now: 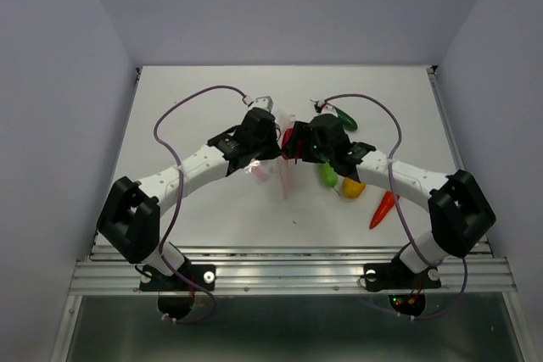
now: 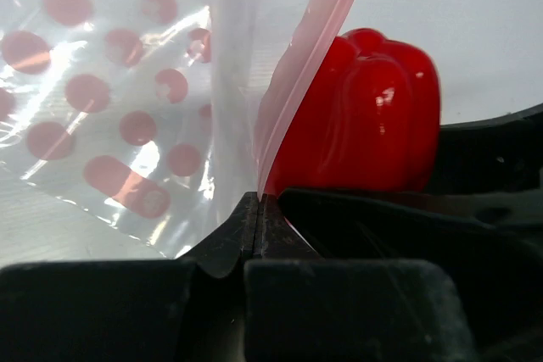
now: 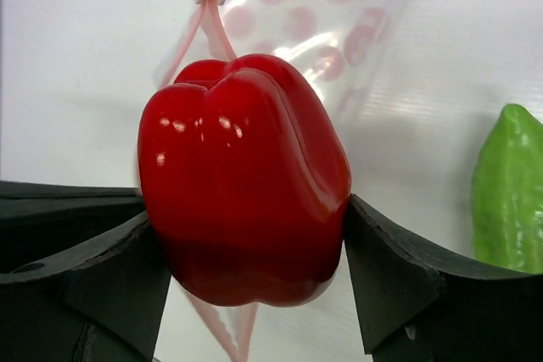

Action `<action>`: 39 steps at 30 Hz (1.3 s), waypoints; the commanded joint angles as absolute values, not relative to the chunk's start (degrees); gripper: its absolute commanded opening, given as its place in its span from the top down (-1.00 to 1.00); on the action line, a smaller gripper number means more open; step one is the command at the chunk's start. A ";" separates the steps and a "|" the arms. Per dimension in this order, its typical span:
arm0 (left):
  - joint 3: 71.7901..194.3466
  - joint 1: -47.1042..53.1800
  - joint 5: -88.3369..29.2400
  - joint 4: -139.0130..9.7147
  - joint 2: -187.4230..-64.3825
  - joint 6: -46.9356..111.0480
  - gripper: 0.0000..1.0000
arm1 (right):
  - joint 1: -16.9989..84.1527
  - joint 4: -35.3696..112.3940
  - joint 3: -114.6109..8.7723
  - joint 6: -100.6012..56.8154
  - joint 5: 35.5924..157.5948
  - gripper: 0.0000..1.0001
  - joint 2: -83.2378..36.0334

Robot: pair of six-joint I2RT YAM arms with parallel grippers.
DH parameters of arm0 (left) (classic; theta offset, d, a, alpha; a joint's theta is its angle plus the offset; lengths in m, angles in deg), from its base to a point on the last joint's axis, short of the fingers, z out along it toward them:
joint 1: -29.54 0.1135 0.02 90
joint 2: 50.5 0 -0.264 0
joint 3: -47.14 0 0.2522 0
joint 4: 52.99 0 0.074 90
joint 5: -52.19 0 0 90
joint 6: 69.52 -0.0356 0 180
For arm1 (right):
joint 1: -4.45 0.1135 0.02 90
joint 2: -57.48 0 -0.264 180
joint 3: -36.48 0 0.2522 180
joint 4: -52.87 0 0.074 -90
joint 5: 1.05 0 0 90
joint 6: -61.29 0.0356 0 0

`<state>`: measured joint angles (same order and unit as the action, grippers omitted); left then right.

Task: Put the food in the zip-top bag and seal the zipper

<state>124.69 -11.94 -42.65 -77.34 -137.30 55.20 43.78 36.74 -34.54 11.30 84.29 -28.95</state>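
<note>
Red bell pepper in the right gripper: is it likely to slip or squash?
Probably slippery: the red bell pepper is glossy with rounded lobes, and the right gripper pinches only its lower sides. Likely rigid: no denting shows at the grip. It might roll if dropped.

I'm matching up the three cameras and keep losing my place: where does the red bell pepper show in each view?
Top external: red bell pepper just above the picture's centre.
Left wrist: right of centre, just right of the pink zipper.
Right wrist: centre, clamped in the right gripper.
Shared landmark: the pink-marked zip-top bag.
</note>
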 commanded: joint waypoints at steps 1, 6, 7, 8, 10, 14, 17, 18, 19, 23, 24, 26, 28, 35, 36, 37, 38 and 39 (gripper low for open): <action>128.92 -12.47 -42.03 -74.40 -133.29 55.63 1.00 | 44.00 32.43 -38.45 8.03 83.68 0.37 -31.64; 130.42 -12.47 -41.33 -74.22 -134.69 54.76 1.00 | 44.00 32.42 -39.42 4.18 87.97 0.39 -32.26; 130.77 -12.47 -41.06 -74.22 -135.13 54.67 1.00 | 44.00 33.21 -39.25 3.38 91.81 0.39 -31.47; 131.12 -12.47 -40.89 -74.22 -135.57 54.58 1.00 | 44.00 34.35 -38.90 2.68 93.51 0.39 -31.03; 132.00 -12.48 -40.27 -74.22 -136.80 54.05 1.00 | 44.00 36.20 -38.20 1.44 96.33 0.38 -29.80; 132.62 -12.47 -40.89 -74.66 -137.86 53.79 1.00 | 44.00 37.26 -36.26 1.18 95.20 0.35 -24.37; 132.79 -12.47 -41.24 -74.93 -137.77 53.70 1.00 | 44.00 34.82 -35.47 1.79 93.88 0.31 -22.42; 132.88 -12.47 -41.41 -75.01 -137.69 53.70 1.00 | 44.00 32.97 -35.56 3.36 92.83 0.31 -22.24; 132.97 -12.39 -42.20 -75.54 -137.60 53.61 1.00 | 44.00 31.22 -35.56 3.89 90.73 0.31 -22.50; 132.27 -12.30 -44.83 -77.38 -136.63 53.17 1.00 | 41.46 25.32 -32.06 7.67 90.79 0.31 -24.26; 131.92 -12.04 -45.80 -78.08 -136.02 53.26 1.00 | 41.45 25.13 -31.08 8.03 90.80 0.31 -24.61; 131.22 -11.42 -45.98 -78.44 -135.31 53.26 1.00 | 41.45 24.87 -29.59 8.38 90.97 0.31 -24.61; 129.64 -10.55 -45.90 -78.01 -134.08 53.70 1.00 | 41.45 23.91 -28.44 7.95 90.97 0.24 -24.44; 127.61 -9.93 -43.96 -76.25 -132.59 53.87 1.00 | 41.45 19.95 -26.42 6.54 89.99 0.11 -24.61; 127.61 -9.93 -43.53 -76.16 -132.85 53.79 1.00 | 41.45 19.86 -26.33 6.62 90.53 0.06 -24.79; 127.52 -9.93 -43.17 -75.98 -132.85 53.79 1.00 | 41.45 19.77 -26.15 6.80 90.36 0.04 -24.96; 127.17 -9.93 -42.74 -75.63 -132.85 53.61 1.00 | 41.45 19.51 -25.89 6.97 90.01 0.03 -25.05; 126.82 -9.93 -42.38 -75.28 -132.85 53.52 1.00 | 41.45 19.51 -25.71 7.15 89.75 0.03 -25.40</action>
<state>127.88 -9.95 -43.72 -77.56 -135.36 54.37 41.86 20.10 -26.78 7.08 89.99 -24.76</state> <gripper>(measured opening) 0.025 0.769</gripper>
